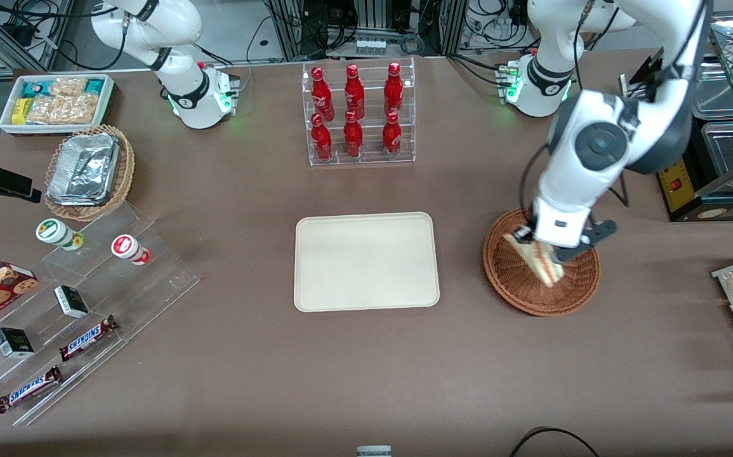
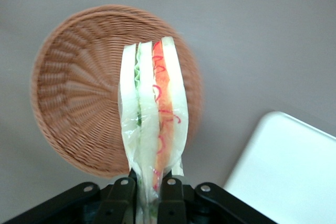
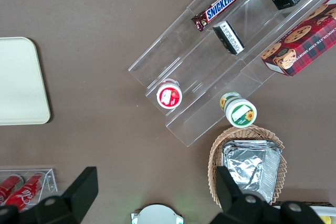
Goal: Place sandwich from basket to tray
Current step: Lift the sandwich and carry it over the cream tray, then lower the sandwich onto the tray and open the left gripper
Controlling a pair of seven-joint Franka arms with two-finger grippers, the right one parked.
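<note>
Pincer [image 2: 148, 184] clenched on sandwich [image 2: 152, 124], long axis straight out from fingertips, hanging above basket [image 2: 73, 103]; tray [image 1: 366, 261] at nine o'clock in front view.

The left arm reaches out from its base and bends down steeply toward the table at the working arm's end, its wrist pointing almost straight down. The gripper [image 1: 541, 249] hangs low at the end of it. Its two black fingers [image 2: 122, 195] stand close together, clamped on the sandwich [image 2: 153, 116], which sticks out past the fingertips above the basket [image 1: 518, 285].
</note>
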